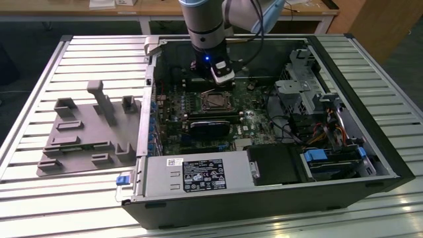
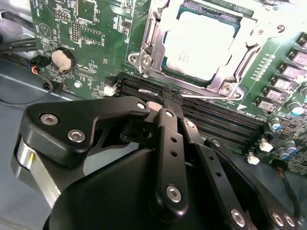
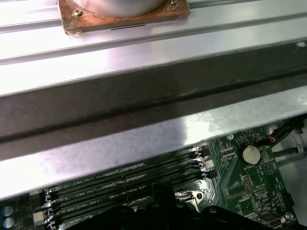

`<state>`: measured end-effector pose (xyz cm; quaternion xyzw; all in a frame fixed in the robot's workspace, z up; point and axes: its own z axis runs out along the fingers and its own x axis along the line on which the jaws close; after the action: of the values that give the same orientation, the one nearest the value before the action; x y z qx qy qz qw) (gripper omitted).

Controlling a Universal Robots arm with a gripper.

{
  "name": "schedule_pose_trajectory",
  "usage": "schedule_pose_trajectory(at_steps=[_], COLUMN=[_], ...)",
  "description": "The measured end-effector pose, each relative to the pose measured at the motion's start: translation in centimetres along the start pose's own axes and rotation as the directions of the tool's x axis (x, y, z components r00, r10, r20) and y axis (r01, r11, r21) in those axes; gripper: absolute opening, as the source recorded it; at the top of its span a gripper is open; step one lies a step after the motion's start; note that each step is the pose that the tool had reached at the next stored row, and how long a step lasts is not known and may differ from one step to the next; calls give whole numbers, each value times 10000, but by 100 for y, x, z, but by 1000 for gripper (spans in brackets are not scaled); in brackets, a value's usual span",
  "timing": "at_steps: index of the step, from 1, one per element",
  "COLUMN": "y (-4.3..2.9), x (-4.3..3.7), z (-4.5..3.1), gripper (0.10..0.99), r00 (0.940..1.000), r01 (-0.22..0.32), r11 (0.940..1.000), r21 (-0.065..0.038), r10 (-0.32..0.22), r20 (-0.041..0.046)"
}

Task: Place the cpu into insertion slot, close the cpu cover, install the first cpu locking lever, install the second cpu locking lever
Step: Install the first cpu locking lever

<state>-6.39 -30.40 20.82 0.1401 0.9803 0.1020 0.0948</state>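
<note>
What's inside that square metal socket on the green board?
The cpu, its pale top framed by the cpu cover. Whatever lies under the chip is covered.

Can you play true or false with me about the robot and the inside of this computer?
1. The cpu is lying outside the computer. False: it sits in the insertion slot on the green motherboard.
2. The cpu cover lies flat around the cpu. True.
3. The computer case lies on a slatted metal table. True.
4. The gripper hangs outside the case. False: it is inside, close to the cpu.
5. The coin battery on the motherboard is blue. False: it is silver.
</note>
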Motion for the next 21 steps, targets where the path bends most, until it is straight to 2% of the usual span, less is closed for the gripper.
schedule_pose_trajectory(at_steps=[5, 8, 21], y=[2, -1, 33], x=[25, 42, 82], z=[10, 11, 34], gripper=[102, 102, 102], r00=[9999, 9997, 9967], r01=[-79, -162, -733], r11=[10000, 9999, 9973], r21=[-19, -15, 68], r10=[79, 162, 730], r20=[138, 193, 343])
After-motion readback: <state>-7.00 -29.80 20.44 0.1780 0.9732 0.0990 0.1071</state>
